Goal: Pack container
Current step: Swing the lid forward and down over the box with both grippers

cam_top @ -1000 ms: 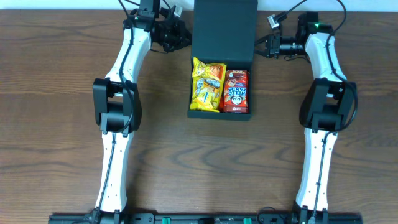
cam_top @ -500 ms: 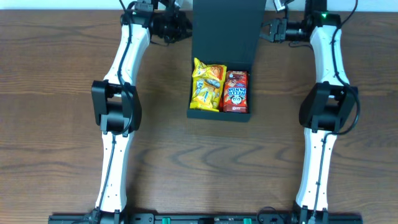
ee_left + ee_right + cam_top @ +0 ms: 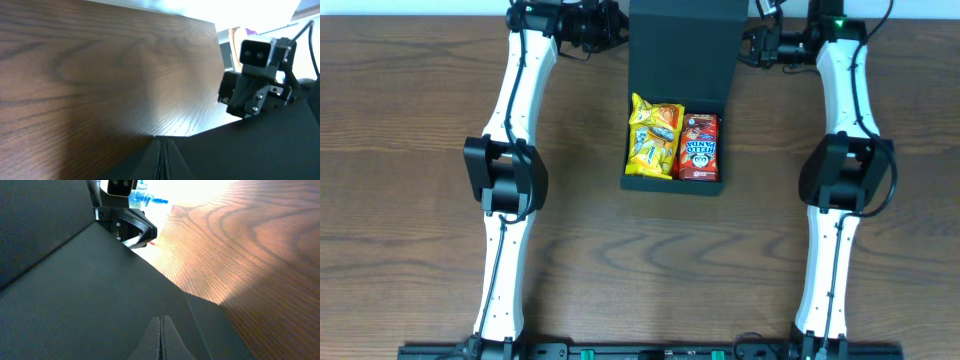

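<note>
Lid (image 3: 682,45) rose — we slid left gripper (image 3: 160,156) and right gripper (image 3: 161,336), both pinched together, toward 12 o'clock; container (image 3: 672,185) likely closing.

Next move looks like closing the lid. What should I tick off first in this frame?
1. Yellow pack and red pack inside the box: ok.
2. Packs sitting below the rim: cannot tell.
3. Lid open, not covering the packs: ok.
4. Left gripper at the lid's left edge, fingers shut: ok.
5. Right gripper at the lid's right edge, fingers shut: ok.
6. Either gripper actually holding the lid: cannot tell.
</note>
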Robot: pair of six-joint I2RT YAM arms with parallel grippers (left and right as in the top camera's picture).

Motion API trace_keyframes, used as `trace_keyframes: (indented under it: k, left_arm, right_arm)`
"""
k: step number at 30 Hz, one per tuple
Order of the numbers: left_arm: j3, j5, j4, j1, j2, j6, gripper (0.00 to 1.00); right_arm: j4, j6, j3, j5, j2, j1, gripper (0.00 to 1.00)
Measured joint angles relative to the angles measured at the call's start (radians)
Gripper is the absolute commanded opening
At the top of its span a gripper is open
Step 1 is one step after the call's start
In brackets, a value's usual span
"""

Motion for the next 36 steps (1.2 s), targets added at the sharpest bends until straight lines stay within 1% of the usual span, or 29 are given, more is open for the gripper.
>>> trace_keyframes:
  k: [6, 16, 26, 31, 36]
  left_arm:
    - [0.000, 0.003, -0.039, 0.000, -0.017, 0.071, 0.06]
    - [0.001, 0.003, -0.123, 0.000, -0.109, 0.204, 0.06]
    - [0.002, 0.002, -0.278, -0.007, -0.116, 0.314, 0.06]
    - [0.002, -0.027, -0.347, -0.023, -0.116, 0.361, 0.06]
    - [0.002, -0.042, -0.367, -0.023, -0.116, 0.395, 0.06]
  right_arm:
    - [-0.002, 0.004, 0.000, -0.004, -0.023, 0.026, 0.02]
    - [-0.004, 0.004, 0.001, -0.010, -0.108, 0.035, 0.01]
    - [-0.091, 0.004, 0.007, -0.005, -0.123, 0.066, 0.02]
    - [-0.134, 0.005, 0.007, 0.014, -0.123, 0.087, 0.02]
    - [-0.151, 0.007, 0.007, 0.040, -0.123, 0.087, 0.01]
